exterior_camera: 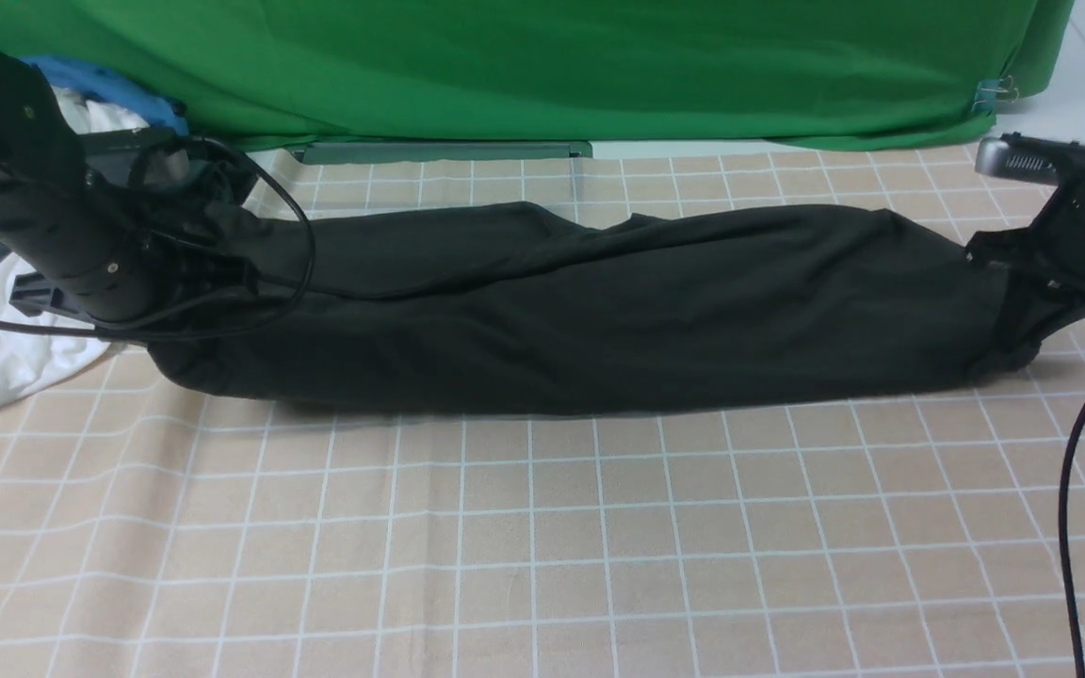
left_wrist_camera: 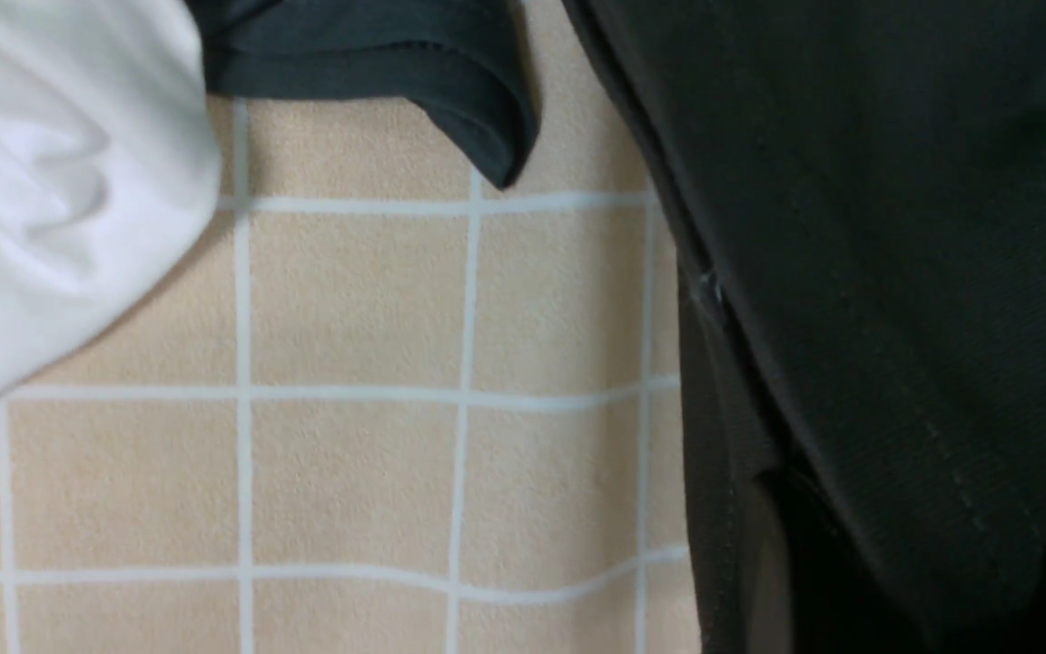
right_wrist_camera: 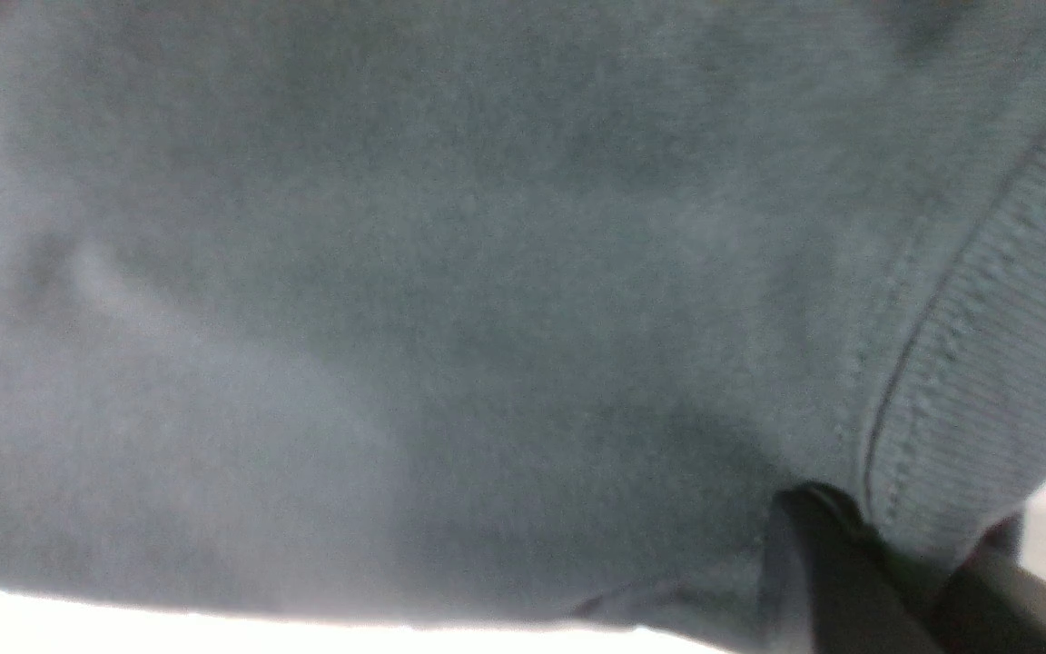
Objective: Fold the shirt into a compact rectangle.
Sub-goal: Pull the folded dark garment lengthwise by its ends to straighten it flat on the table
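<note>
Front view takes in the whole shirt (exterior_camera: 580,311), a long dark roll stretched across the checked tabletop (exterior_camera: 542,546) from the left pincer (exterior_camera: 222,247) to the right pincer (exterior_camera: 1013,273). Each end rises off the cloth toward its pincer while the middle sags onto the tabletop. The left arm's body hides most of the left pincer here, and only bunched fabric shows at the right one. A white garment (exterior_camera: 6,363) lies outward of the left pincer, with a blue garment (exterior_camera: 119,89) beyond it against the green backdrop (exterior_camera: 542,66).

Left wrist view adds what the front cannot: the shirt's seam and hem run right up to the pincer, fabric draped over a dark finger, so it is clenched on that end. Just beside it lie bare checked cloth, the white garment's edge, and the hemmed corner of a smaller dark garment (left_wrist_camera: 378,54), apart from the shirt.

Right wrist view is filled with blurred grey-looking knit. A ribbed band (right_wrist_camera: 986,381) of the shirt passes between two dark fingers (right_wrist_camera: 823,572), which pinch it: the right pincer is grasping the shirt.
</note>
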`<action>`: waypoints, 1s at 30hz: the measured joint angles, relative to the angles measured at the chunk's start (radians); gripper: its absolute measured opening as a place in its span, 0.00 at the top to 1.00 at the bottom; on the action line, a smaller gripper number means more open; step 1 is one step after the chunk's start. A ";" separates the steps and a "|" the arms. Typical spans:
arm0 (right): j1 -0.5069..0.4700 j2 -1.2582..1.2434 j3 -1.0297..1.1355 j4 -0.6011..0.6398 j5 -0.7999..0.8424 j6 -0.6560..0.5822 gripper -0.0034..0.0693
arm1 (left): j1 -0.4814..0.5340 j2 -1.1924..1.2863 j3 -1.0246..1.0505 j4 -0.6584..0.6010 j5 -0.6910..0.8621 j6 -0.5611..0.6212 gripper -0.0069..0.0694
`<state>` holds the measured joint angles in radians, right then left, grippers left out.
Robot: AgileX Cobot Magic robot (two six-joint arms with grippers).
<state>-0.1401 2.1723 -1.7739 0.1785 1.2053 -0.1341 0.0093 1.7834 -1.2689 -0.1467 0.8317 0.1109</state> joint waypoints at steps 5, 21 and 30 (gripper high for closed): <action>-0.005 -0.216 0.156 -0.075 -0.003 0.002 0.85 | 0.001 -0.120 0.033 0.019 0.073 -0.030 0.81; -0.033 -0.758 0.988 -0.111 -0.162 0.025 0.79 | 0.009 -0.526 0.511 -0.017 0.194 -0.052 0.81; -0.033 -0.775 1.013 -0.118 -0.198 0.025 0.57 | 0.009 -0.544 0.520 0.031 0.199 -0.045 0.65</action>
<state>-0.1729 1.3978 -0.7612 0.0606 1.0071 -0.1093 0.0182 1.2391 -0.7485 -0.1156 1.0312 0.0659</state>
